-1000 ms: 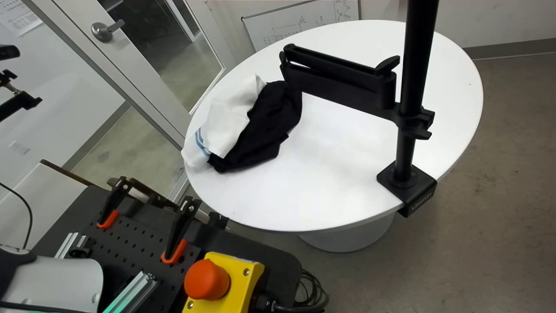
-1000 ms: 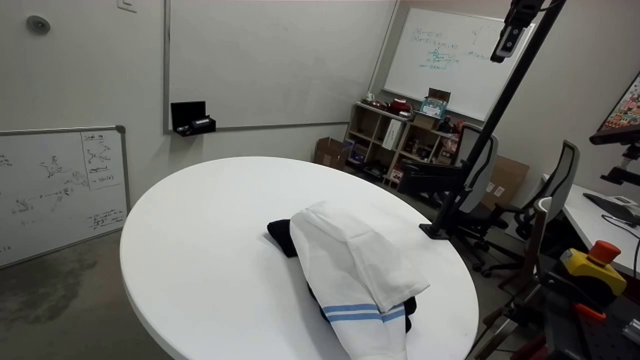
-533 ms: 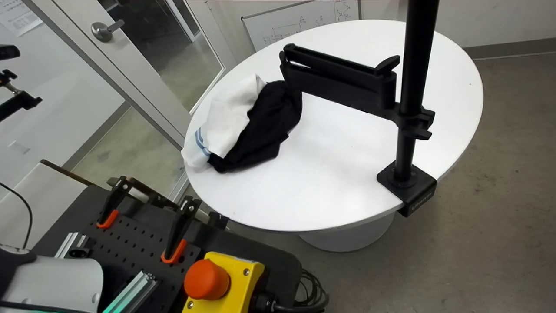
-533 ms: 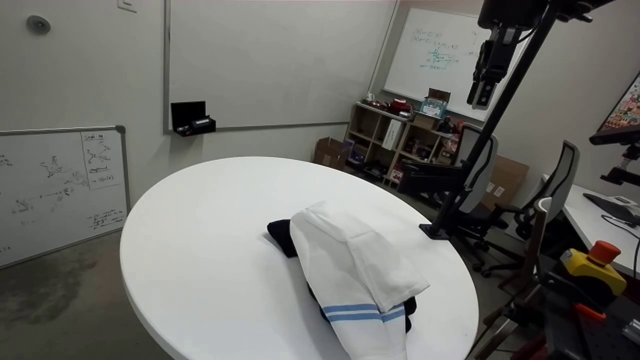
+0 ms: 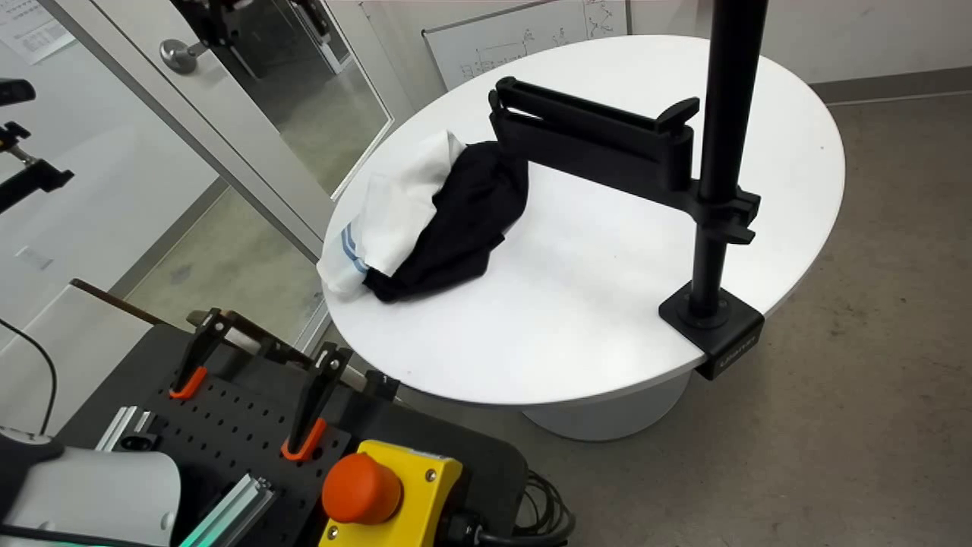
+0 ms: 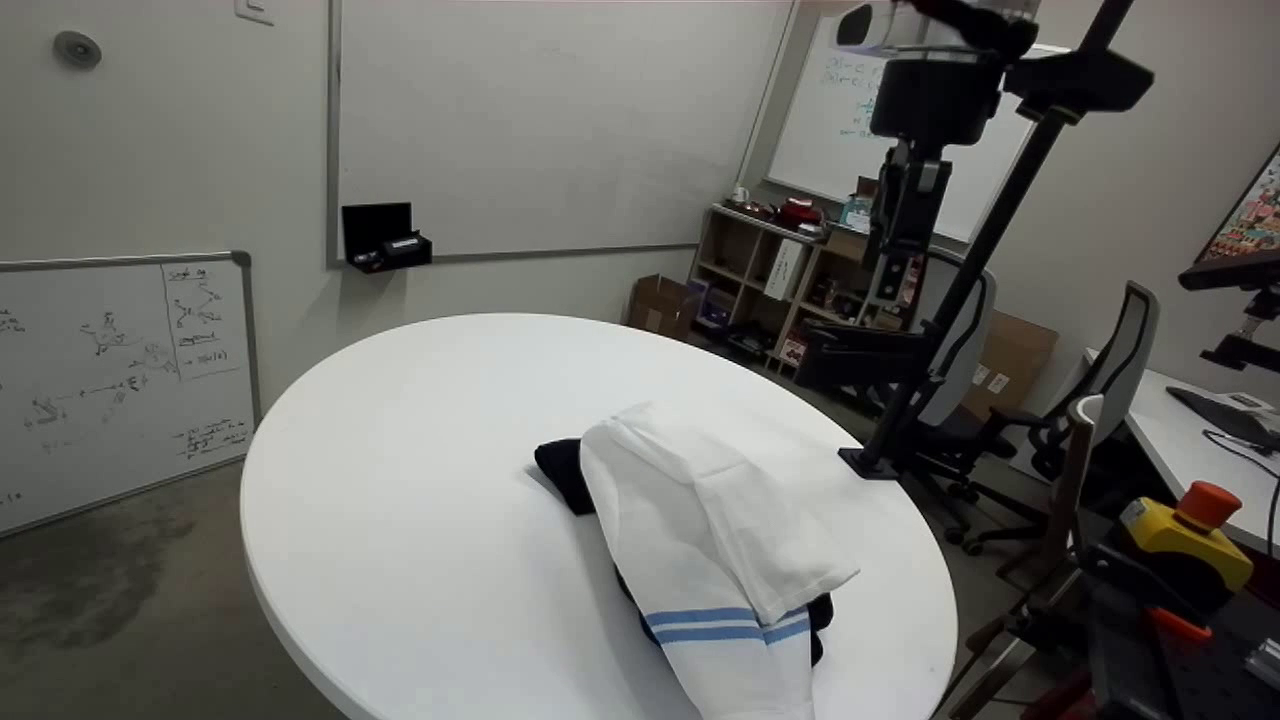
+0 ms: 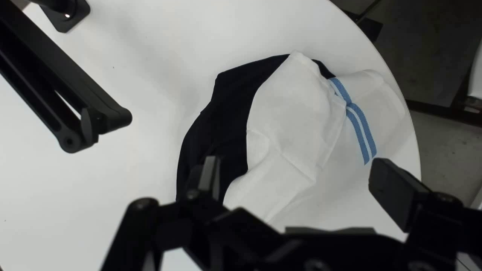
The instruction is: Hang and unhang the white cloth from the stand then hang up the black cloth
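The white cloth (image 5: pixel 406 205) with blue stripes (image 6: pixel 710 625) lies crumpled on the round table, partly over the black cloth (image 5: pixel 474 220). In the wrist view the white cloth (image 7: pixel 293 113) covers the right part of the black cloth (image 7: pixel 229 101). In an exterior view only edges of the black cloth (image 6: pixel 563 472) show. The black stand (image 5: pixel 720 114) is clamped at the table edge, its arm (image 5: pixel 588 137) bare; the arm also shows in the wrist view (image 7: pixel 64 79). My gripper (image 7: pixel 295 175) is open and empty, high above the cloths; it also shows in an exterior view (image 6: pixel 885 275).
The white round table (image 5: pixel 577 327) carries the cloths and the stand. A dark robot bench with orange-tipped clamps (image 5: pixel 307 441) and a yellow emergency-stop box (image 5: pixel 402 494) stands beside it. A glass door (image 5: pixel 304 99) is behind. Chairs (image 6: pixel 950 340) and shelves (image 6: pixel 780 280) stand farther back.
My gripper has come down and to the left in an exterior view, and enters at the top left in an exterior view where it was out of sight. The cloths and stand have not moved.
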### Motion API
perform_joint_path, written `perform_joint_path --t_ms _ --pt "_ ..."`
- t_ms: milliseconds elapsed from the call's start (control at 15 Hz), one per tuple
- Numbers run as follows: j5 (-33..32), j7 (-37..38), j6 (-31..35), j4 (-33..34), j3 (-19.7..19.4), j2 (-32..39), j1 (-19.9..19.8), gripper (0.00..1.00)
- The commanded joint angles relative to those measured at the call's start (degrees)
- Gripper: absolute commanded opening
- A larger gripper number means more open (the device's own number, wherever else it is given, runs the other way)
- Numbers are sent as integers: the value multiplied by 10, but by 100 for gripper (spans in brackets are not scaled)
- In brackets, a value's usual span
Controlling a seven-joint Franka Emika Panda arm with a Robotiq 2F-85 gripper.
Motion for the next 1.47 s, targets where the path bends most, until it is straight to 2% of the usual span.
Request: perform_joint_path --t_ms 0,200,467,800,1067,1400 --pt "-53 28 61 24 1 71 4 100" --pt "-104 78 115 39 -7 129 9 100" --pt "-141 139 137 83 -22 207 24 100" --pt "-122 194 136 146 -37 283 50 100" --pt "-60 256 141 198 -36 322 60 100" --pt "-71 321 126 267 -77 376 94 100"
